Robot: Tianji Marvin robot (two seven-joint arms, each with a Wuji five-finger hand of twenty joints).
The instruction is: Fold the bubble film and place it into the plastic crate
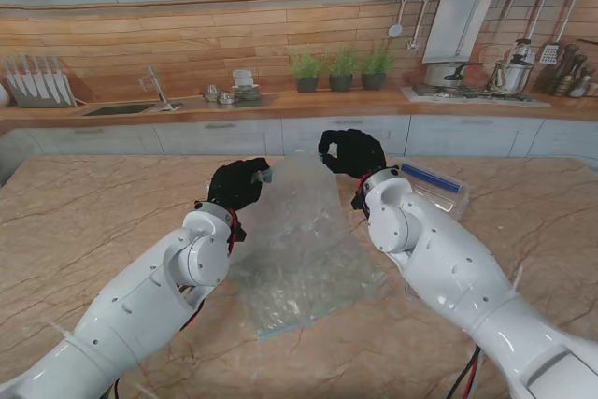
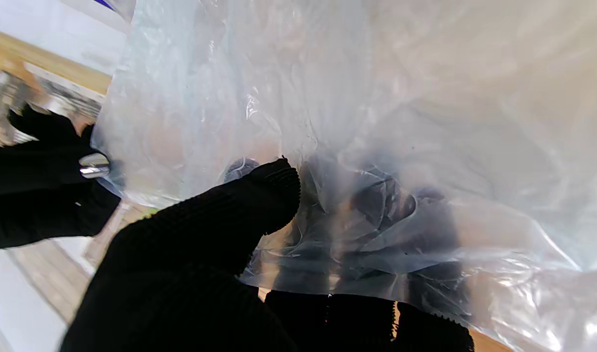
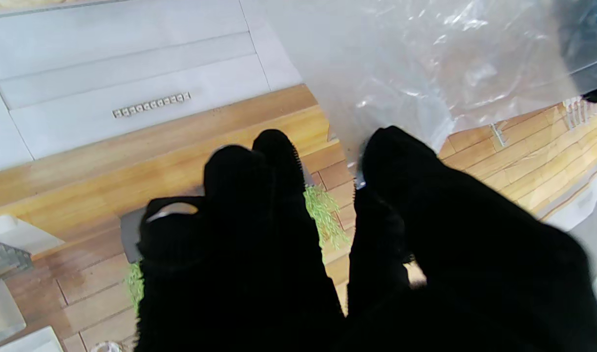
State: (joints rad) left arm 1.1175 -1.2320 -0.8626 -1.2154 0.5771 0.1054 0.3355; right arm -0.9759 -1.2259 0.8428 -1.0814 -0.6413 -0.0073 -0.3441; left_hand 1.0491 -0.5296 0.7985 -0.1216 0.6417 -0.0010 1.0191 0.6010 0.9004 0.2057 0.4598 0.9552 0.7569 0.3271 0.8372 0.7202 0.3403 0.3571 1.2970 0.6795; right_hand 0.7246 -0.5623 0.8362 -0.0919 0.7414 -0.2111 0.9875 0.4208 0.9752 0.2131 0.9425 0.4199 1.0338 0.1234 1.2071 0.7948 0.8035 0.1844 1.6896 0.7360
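stand view: the clear crinkled bubble film sheet [image 1: 297,245] sits in the middle of the frame, its far edge lifted off the brown marbled table top [image 1: 84,221] and its near edge resting on the table in the lower centre.

left hand [image 1: 239,183], black knit glove, centre-left of frame: fingers curled, part open, at the film's upper left corner. in the left wrist view the thumb [image 2: 249,205] presses on the near face of the film [image 2: 357,98] and the other fingers show as dark shapes through the plastic on its far face, with film between.

right hand [image 1: 350,152], black glove, just above centre: fingers bunched, closed on the film's upper right corner. in the right wrist view the film [image 3: 401,58] hangs from the upper right of frame and meets the gloved fingertips [image 3: 391,146]; the exact contact is hidden by the glove.

transparent plastic crate with a blue strip [image 1: 434,186] stands right of centre, behind the right forearm, partly hidden.
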